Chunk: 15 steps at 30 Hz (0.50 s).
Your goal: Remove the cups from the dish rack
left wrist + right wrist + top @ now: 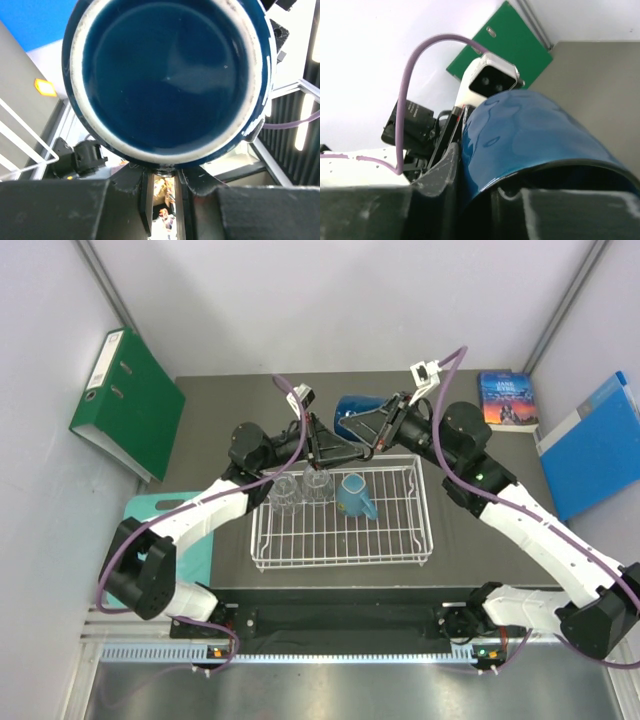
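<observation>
The dark blue mug (355,417) hangs on its side above the back edge of the white wire dish rack (340,540), held between both grippers. My left gripper (368,447) is shut on it from below; in the left wrist view the mug's base (167,75) fills the frame and the jaws (165,172) stand nearly closed under it. My right gripper (386,430) is shut on the mug's rim, one finger outside the wall (530,140), one inside. Two clear tumblers (283,495) (318,485) and a light blue mug (353,495) stand in the rack. The salmon-pink mug is out of view.
A green binder (125,400) leans at the back left. A teal board (150,510) lies left of the rack. A book (507,400) and a blue folder (595,445) lie at the back right. White walls enclose the dark mat.
</observation>
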Available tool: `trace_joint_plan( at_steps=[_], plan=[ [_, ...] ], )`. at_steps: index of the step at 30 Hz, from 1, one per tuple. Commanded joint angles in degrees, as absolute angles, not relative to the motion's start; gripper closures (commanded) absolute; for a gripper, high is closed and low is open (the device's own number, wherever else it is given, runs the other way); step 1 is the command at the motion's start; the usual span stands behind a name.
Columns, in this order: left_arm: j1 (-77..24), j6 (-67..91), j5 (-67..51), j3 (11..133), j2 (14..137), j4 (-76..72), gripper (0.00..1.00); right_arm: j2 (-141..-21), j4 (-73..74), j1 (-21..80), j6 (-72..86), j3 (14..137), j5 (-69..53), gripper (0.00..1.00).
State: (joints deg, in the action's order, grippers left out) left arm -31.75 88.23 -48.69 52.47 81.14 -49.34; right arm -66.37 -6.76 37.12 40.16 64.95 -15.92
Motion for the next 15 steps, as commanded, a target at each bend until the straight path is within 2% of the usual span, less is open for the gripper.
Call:
trace_joint_plan(
  at_steps=[1,3,4,5,6,8,15],
  plan=[
    [-32.5,81.5,-49.1,55.5,79.7,-50.7,1.00,-64.8,-6.9,36.0,38.1,66.3,-11.4,1.00],
    [-32.5,78.7,-49.0,56.9,79.1,-46.1,0.97,-63.8,-5.5,35.8,37.2,66.5,-10.0,1.00],
    [-32.6,75.7,-48.5,57.3,78.9,-41.9,0.89,-63.3,-4.8,35.7,36.9,66.7,-9.1,1.00],
    [-32.4,74.1,-48.0,57.9,78.8,-39.7,0.69,-62.5,-4.1,35.7,36.2,67.1,-7.6,1.00],
    [-32.5,72.7,-47.8,59.2,78.7,-37.9,0.54,-62.2,-2.7,35.4,35.7,67.6,-6.9,1.00],
    [-32.4,68.8,-47.3,60.8,79.0,-31.8,0.33,-61.6,-0.7,35.1,34.4,69.2,-4.8,1.00],
    [-31.6,66.3,-44.8,63.5,81.0,-26.4,0.26,-61.9,6.1,32.5,31.5,74.5,-0.2,1.00]
  ],
)
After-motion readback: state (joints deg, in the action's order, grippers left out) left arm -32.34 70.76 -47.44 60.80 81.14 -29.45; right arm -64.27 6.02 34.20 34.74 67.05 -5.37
